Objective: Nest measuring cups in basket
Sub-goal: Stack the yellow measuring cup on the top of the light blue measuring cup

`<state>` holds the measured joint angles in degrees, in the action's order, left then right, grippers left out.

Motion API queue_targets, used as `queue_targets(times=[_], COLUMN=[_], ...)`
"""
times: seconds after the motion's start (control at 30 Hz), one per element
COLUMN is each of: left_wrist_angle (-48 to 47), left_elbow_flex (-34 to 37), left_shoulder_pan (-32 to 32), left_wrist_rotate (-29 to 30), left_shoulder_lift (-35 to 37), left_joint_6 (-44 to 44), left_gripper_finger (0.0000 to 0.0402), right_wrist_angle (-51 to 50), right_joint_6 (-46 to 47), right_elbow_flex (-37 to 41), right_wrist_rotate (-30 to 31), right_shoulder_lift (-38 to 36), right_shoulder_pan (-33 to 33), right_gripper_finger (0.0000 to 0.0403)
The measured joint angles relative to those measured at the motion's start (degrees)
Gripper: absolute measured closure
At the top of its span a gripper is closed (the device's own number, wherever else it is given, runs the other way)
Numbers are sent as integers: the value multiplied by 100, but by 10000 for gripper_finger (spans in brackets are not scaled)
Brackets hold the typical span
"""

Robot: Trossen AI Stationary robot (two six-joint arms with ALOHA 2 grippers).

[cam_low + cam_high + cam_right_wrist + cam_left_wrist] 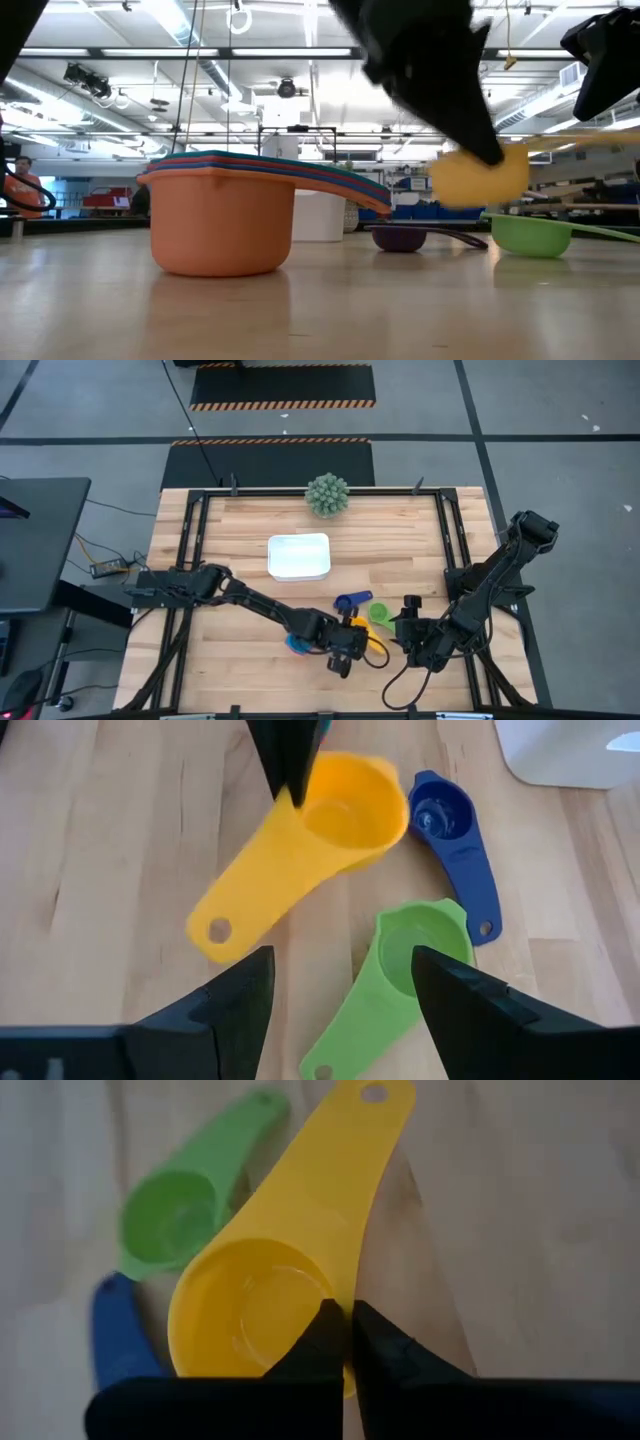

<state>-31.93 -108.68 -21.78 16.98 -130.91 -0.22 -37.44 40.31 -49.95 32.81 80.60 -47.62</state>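
Observation:
My left gripper (pixel 352 652) is shut on a yellow measuring cup (pixel 270 1280), which shows above the tabletop in the low view (pixel 480 178). A green cup (pixel 410 955) and a dark blue cup (pixel 445 820) lie on the wood beside it. Several nested cups, orange outermost (pixel 220 225), stand on the table left of the yellow one (pixel 296 643). The white basket (pixel 298 557) sits farther back at the table's middle. My right gripper (pixel 345 1000) hangs open near the table's right front, just short of the green cup, holding nothing. My left gripper pinches the yellow cup's bowl wall at the rim (pixel 347 1372), beside where the handle starts, one finger (pixel 322 1335) inside the bowl and one outside. The fingers slant down from the table's left. The cup hangs clear of the wood, mouth up and handle (pixel 235 910) pointing away from the gripper.
A green spiky ball plant (pixel 327 495) stands at the far edge behind the basket. Black frame rails (pixel 195 540) run along the table's left and right sides. Bare wood lies between the basket and the cups.

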Motion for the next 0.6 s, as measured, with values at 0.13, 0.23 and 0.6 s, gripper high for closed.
queue_targets(times=[0.13, 0.23, 0.6], left_wrist_angle=[-580, -1048, -2887], left_elbow_flex=[-415, -671, -1536], left_shoulder_pan=[-101, -206, -812], left_wrist_rotate=[240, 276, 478], left_shoulder_lift=[15, 15, 13], left_joint_6=[-248, -601, -3062], left_gripper_finger=[393, 394, 394], right_wrist_angle=[-257, -520, -827], right_joint_6=[31, 92, -164], right_elbow_flex=[0, 0, -2], right_wrist_rotate=[23, 106, 795], right_shoulder_lift=[-17, -81, -269], right_shoulder_pan=[-19, -79, -216], right_gripper_finger=[159, 159, 159])
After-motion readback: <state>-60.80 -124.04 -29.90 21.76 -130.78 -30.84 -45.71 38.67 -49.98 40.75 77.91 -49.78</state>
